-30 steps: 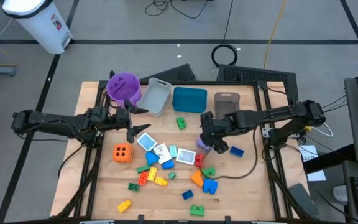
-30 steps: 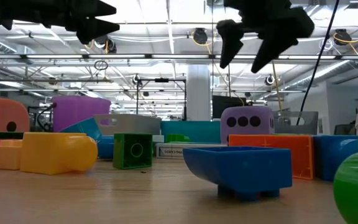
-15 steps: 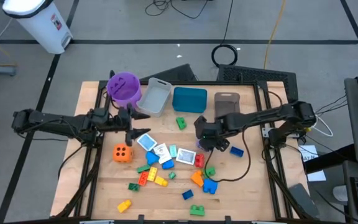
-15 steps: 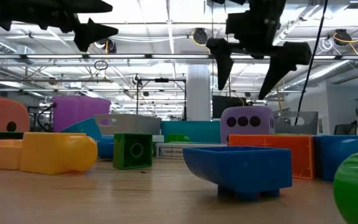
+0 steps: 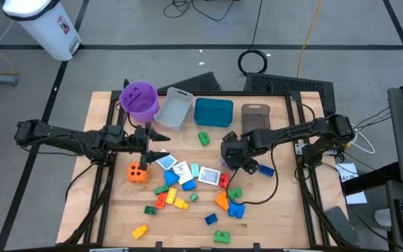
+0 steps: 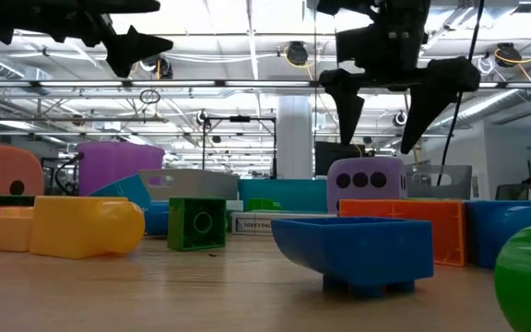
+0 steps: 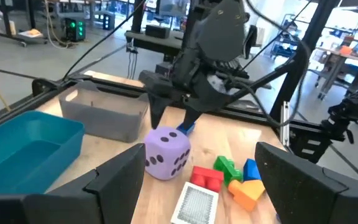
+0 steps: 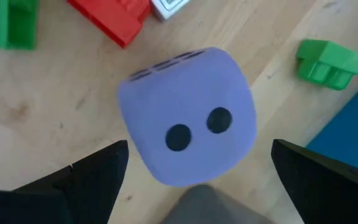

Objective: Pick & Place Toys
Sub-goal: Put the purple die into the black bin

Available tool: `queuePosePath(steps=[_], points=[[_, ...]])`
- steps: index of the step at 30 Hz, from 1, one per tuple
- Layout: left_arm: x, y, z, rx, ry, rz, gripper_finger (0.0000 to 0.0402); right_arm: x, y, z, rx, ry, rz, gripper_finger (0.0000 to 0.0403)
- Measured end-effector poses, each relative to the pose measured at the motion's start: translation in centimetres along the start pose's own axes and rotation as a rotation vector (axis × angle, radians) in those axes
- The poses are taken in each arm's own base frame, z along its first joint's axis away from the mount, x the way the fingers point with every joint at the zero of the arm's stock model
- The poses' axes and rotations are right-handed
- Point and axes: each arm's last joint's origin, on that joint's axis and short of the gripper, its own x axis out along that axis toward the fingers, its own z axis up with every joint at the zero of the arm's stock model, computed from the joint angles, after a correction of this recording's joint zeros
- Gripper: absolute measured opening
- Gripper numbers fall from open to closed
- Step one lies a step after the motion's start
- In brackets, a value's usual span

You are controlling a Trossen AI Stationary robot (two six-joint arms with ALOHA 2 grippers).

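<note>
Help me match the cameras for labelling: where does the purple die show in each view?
High: purple die mostly under the open right gripper.
Low: right of centre.
Left wrist: centre.
Right wrist: centre.
Shared landmark: red brick beside it.

I can't read any word or brand from here. The white card (image 6: 258, 223) in the low view carries print too small to make out. Only pips show: three on the purple die (image 6: 367, 183) there, two in my right wrist view.
</note>
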Motion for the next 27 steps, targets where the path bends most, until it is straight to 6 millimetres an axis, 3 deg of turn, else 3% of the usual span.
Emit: queuePosePath(steps=[10,19,27], points=[[1.5,0.3,-1.5,0.01,0.091,0.056,0.0305,2.0,3.7,0.1,-0.099,0.097,-0.099,0.0386],[2.4,0.6,-2.3,0.016,0.132,0.111,0.0306,4.0,4.2,0.1,-0.035,0.03,-0.227,0.0386],[2.7,0.7,-2.7,0.016,0.153,0.116,0.0306,6.3,4.9,-0.8,-0.08,-0.009,-0.327,0.0386]])
